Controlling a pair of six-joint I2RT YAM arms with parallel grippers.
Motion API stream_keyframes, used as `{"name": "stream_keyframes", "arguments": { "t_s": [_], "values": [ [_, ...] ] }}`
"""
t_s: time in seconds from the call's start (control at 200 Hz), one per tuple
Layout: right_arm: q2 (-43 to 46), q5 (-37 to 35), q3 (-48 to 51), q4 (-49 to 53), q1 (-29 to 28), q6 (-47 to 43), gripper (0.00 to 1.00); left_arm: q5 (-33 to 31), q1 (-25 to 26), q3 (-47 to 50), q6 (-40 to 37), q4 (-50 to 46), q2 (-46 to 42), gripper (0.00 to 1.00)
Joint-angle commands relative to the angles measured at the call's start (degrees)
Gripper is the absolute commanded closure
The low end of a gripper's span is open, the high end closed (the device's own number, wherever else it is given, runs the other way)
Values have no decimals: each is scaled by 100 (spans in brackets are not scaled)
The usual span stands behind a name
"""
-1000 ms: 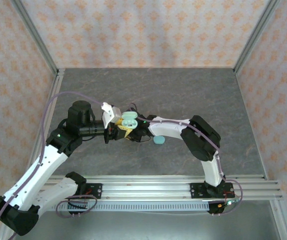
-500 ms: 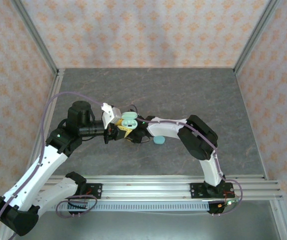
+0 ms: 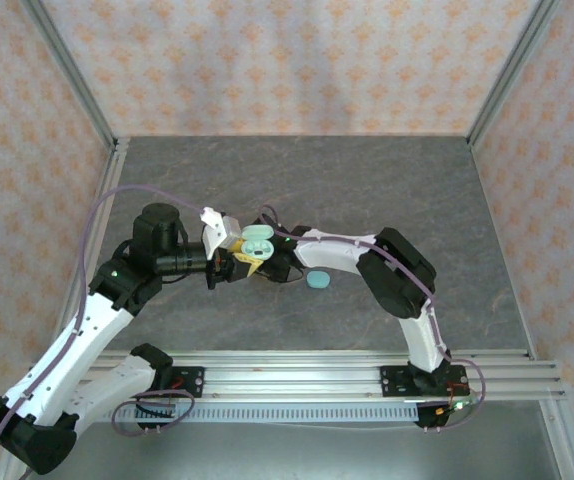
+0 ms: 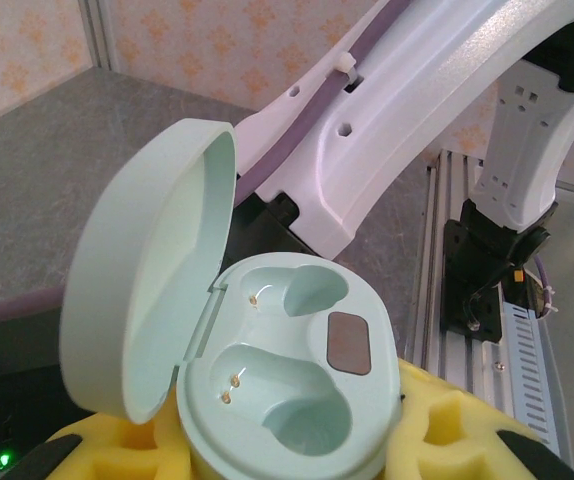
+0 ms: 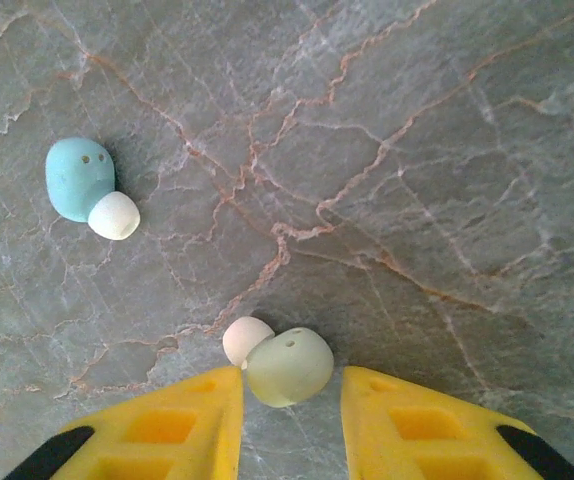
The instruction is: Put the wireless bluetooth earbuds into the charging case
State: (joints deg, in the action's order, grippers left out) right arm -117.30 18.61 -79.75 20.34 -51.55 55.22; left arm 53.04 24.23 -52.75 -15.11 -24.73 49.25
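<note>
My left gripper (image 4: 287, 455) is closed on the charging case (image 4: 297, 380). Its yellow fingers (image 4: 447, 435) press the base from both sides. The case is held clear of the worktop with its lid (image 4: 147, 290) swung open to the left in the wrist view. Both wells stand empty. Beyond the case passes the white link of my right arm (image 4: 407, 110).

My right gripper (image 5: 289, 405) is lowered to the worktop (image 5: 437, 150) with its jaws apart. One finger stands close on each side of a pale mint earbud (image 5: 289, 367) lying on the stone. Farther out, toward the upper left of that view, a light teal earbud (image 5: 77, 178) lies well apart.

Seen from above, both grippers meet near the middle of the worktop. A closed teal case (image 3: 317, 279) lies just beside them, toward the near edge.
</note>
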Motion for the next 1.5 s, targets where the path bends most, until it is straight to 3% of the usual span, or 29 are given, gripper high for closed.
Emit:
{"name": "stream_keyframes", "arguments": {
  "t_s": [0.0,0.255,1.081,1.496],
  "values": [
    [-148,-305,-164,232,66,-123,70,-65,-49,-9,-89,-40,-100,90],
    [-213,-392,-371,382,109,-263,74,-74,-44,-15,-104,-54,-113,90],
    [-517,-316,-753,755,251,-614,72,-109,-44,-41,-132,-63,-98,90],
    [-325,-586,-861,1210,292,-1077,93,-147,-50,17,-168,-16,-69,90]
  ]
}}
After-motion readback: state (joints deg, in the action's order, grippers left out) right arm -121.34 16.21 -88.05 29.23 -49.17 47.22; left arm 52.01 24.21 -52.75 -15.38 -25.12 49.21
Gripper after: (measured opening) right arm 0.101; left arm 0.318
